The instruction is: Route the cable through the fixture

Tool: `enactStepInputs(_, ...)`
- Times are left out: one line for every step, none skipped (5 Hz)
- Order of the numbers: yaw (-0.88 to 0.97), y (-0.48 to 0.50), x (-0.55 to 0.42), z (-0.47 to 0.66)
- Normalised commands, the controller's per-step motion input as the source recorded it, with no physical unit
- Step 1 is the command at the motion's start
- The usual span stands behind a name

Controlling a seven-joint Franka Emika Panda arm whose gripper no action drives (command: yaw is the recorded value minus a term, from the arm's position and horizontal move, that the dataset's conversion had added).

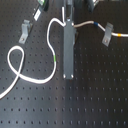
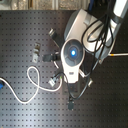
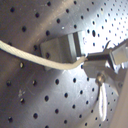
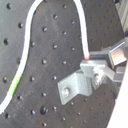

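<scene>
Gripper clamped on the cable beside a fixture. Cable loops across the board.

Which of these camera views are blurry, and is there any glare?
Both wrist views are soft, the cable and bracket fuzzy-edged; the first wrist view shows pale sheen across the board; the second exterior view has a glowing blue light on the arm.

Cable ends beyond frame edges

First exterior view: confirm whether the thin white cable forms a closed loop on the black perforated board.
Yes. The thin white cable crosses itself near the first exterior view's left, closing a loop.
</scene>
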Motion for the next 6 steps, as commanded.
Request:
enactStepInputs(-0.11,-0.375,0.158,-0.22)
enactStepInputs(-0.16,-0.572,0.227,-0.26)
enactStepInputs(0.00,-0.004,-0.104,-0.36)
enactStepInputs(0.17,0.279,-0.017,-0.09)
enactStepInputs(0.29,0.426,0.071,0.00)
enactStepInputs(0.31,0.482,0.155,0.00)
